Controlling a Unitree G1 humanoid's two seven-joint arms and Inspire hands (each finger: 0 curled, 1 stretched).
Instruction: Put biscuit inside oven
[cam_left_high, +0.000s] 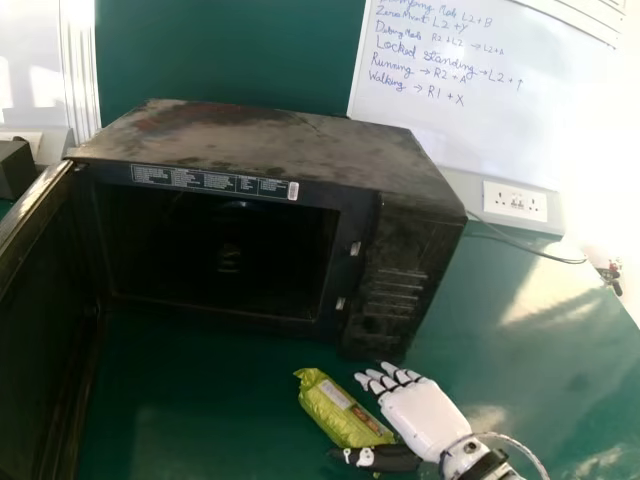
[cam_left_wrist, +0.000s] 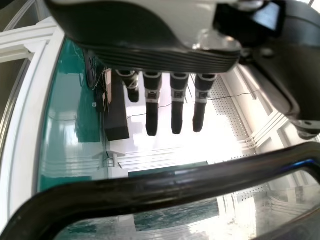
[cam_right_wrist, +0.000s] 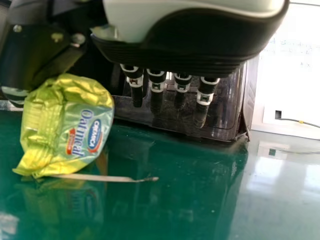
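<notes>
Glossy green, the broad tabletop (cam_left_high: 530, 320) is carrying the whole job. On it the scuffed black box-shaped oven (cam_left_high: 260, 150) is facing me, its dark glass-and-metal door (cam_left_high: 40, 320) standing open on the left, so the cavity is lying exposed for loading. Behind, a white whiteboard (cam_left_high: 500, 120) is bearing rows of blue handwriting, laid out like a list of controls.

My left hand (cam_left_wrist: 151, 115) is hanging near a curved black bar (cam_left_wrist: 150, 192), which I'm taking for the door's handle; its fingers are pointing straight, not hooking round it. Perhaps I'm keeping it there to mind the door.

My right hand (cam_left_high: 425, 410) is lying open in front of the oven, fingers straight, with the yellow-green plastic biscuit packet (cam_left_high: 340, 410) resting beside its thumb. I'm judging that this placement is setting up a grasp — the fingers needing to curl before any lift toward the cavity. Whether the palm is touching the wrapper, I cannot tell.

Smallest come the markings: a dark printed strip (cam_left_high: 210, 182) is running above the opening, a pale barcode sticker (cam_left_high: 293, 190) sitting at its end, and the wrapper is showing a blue oval logo (cam_right_wrist: 94, 135) beside large lettering.
</notes>
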